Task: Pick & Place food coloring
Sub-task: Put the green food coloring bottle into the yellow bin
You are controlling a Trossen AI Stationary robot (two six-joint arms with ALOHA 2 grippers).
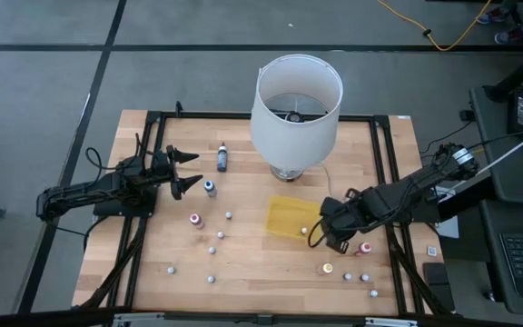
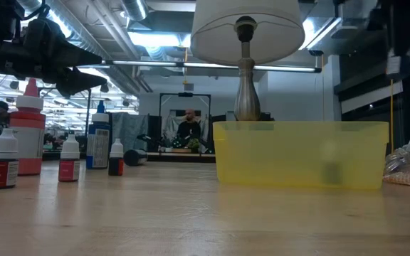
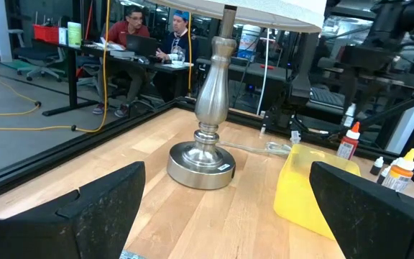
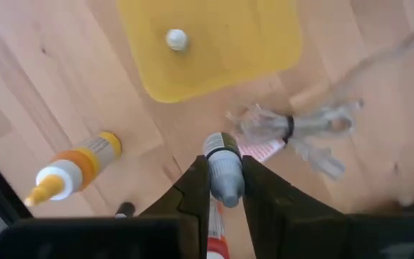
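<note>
Right end effector is clamped on a small grey-capped food coloring bottle, held above the wooden surface just off the near right corner of the yellow tray. One whitish bottle sits inside the tray. An orange-topped bottle stands upright on the surface beside the right end effector, away from the crumpled clear wrapper. A red-topped bottle stands just right of that end effector, with more tiny whitish bottles at the near right edge. Other small whitish bottles are scattered over the near left half of the surface, with a red-topped one among them. Left end effector hovers with fingers spread wide apart, holding nothing, at the left side of the surface, close to a blue-topped bottle. A dark blue bottle stands farther back. The lamp stands at the far centre, behind the tray. People sit at desks in the room beyond.
</note>
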